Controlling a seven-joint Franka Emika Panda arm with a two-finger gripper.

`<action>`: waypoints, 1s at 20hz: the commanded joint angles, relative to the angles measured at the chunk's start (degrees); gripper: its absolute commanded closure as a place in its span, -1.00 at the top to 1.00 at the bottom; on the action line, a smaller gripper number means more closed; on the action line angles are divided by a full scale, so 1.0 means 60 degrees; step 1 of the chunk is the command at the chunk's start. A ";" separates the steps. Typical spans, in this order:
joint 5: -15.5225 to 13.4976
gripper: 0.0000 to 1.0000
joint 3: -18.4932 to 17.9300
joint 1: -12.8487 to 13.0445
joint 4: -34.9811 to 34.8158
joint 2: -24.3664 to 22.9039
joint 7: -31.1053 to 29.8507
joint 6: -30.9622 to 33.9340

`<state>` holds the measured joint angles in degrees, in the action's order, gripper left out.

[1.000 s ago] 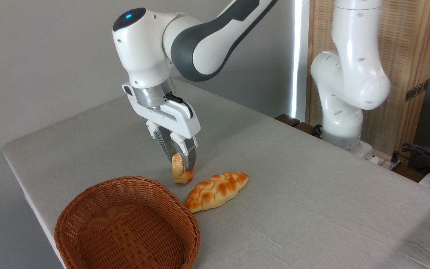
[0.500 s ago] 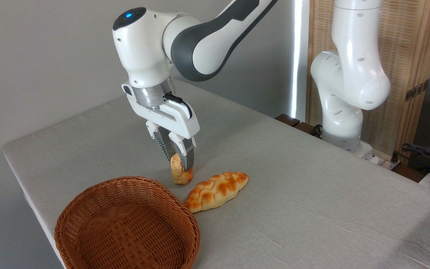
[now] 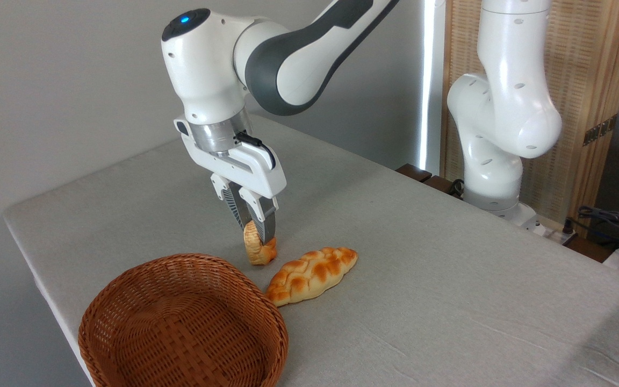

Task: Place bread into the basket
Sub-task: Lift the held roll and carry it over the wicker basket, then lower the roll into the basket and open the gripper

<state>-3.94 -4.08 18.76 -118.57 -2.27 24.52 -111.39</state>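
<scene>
While pinching bread [image 3: 258, 250] | end effector [image 3: 256, 236] beside basket [image 3: 127, 301] | no legible writing

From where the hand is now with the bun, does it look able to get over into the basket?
Probably yes. The hand grips the bun just beyond the basket, whose open top shows nothing inside. The braided loaf lies off to the right, clear of that path.

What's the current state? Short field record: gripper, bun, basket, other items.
gripper: shut on the bun, fingers pointing down
bun: pinched on edge between the fingers, at or just above the table, behind the basket rim
basket: empty, front left of the table
braided loaf: lying on the table, right of the basket, its near tip close to the rim
task: bun not yet in the basket
</scene>
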 commanded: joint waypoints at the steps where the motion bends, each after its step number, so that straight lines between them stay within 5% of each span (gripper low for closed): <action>1: 0.0131 -0.35 -0.0096 0.0008 0.0702 -0.0047 -0.0205 0.0562; 11: 0.0056 -0.22 -0.0271 -0.0123 0.2125 0.0011 -0.0103 0.0841; 18: 0.0042 -0.20 -0.0857 -0.0124 0.2125 0.0465 -0.0088 -0.1163; 20: 0.0056 0.29 -0.0857 -0.0124 0.2125 0.0713 -0.0074 -0.1778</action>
<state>-3.92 -8.69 17.63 -106.72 -0.29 24.45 -117.45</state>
